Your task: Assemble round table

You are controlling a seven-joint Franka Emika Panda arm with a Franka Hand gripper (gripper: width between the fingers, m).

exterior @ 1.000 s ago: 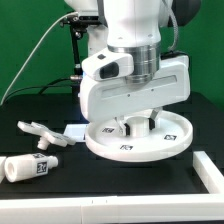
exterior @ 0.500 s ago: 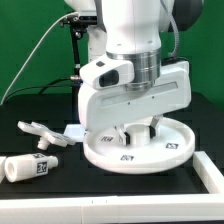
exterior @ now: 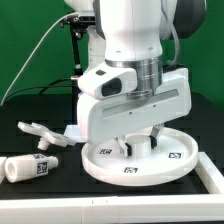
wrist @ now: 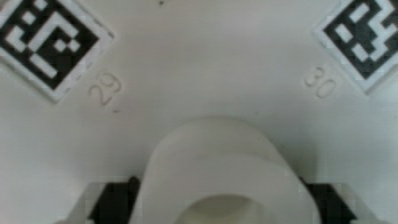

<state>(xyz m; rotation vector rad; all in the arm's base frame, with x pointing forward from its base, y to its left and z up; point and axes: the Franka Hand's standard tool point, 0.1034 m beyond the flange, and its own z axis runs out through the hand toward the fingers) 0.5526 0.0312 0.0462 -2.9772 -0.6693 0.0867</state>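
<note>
The large rimmed round disc (exterior: pixel 135 168) lies on the black table at the front right, under my arm. My gripper (exterior: pixel 141 144) reaches down into its middle and is shut on the central hub (wrist: pixel 214 165), with a dark pad (wrist: pixel 118 197) on each side of it. The wrist view is filled by the disc's top face (wrist: pixel 196 70) with two tags. The short cylindrical leg (exterior: pixel 28 167) lies on its side at the front left. The small branched foot piece (exterior: pixel 44 133) lies behind the leg, to the left of the disc.
A white raised border (exterior: pixel 100 207) runs along the table's front edge and turns up at the exterior view's right (exterior: pixel 212 172), close to the disc's rim. A black stand with cables (exterior: pixel 76 40) is at the back.
My gripper and the disc have slid together toward the front, nearer the white border. The leg and the foot piece have not moved.
</note>
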